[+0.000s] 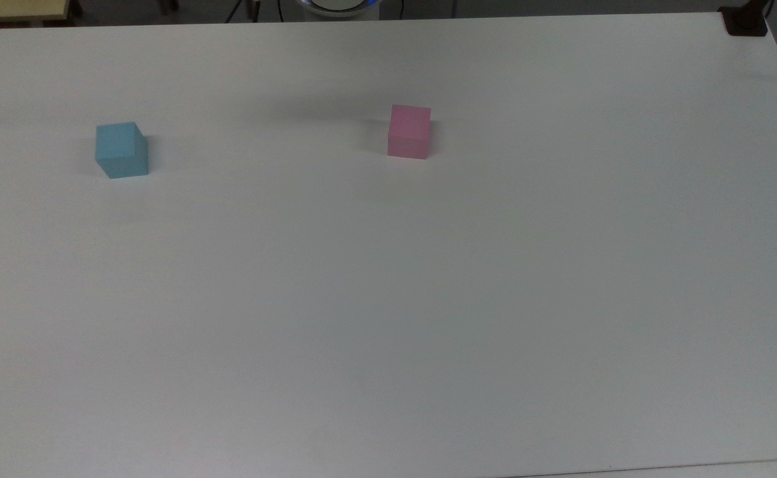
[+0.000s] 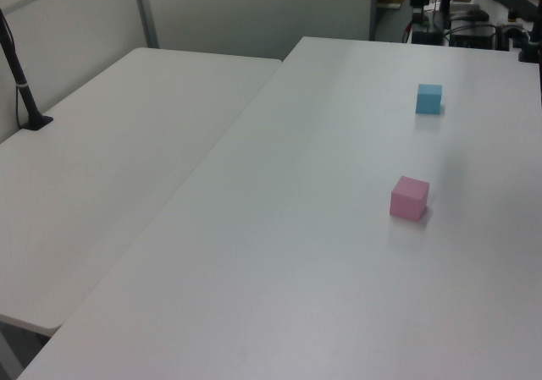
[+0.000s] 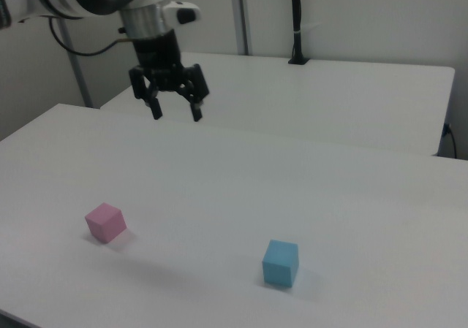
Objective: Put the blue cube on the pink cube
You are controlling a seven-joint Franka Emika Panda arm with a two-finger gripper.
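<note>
Blue cube (image 3: 281, 263) sits on the white tabletop (image 3: 241, 196), lower centre-right of the right view. Pink cube (image 3: 105, 222) at lower left, well apart. Gripper (image 3: 175, 112) hangs upper left, jaws released, nothing between them.

The top view looks steeply down on my table (image 1: 388, 299). The left view and right view look obliquely across it from opposite ends, set farther back. All three share the blue cube (image 1: 121, 150) and pink cube (image 1: 409, 131).
</note>
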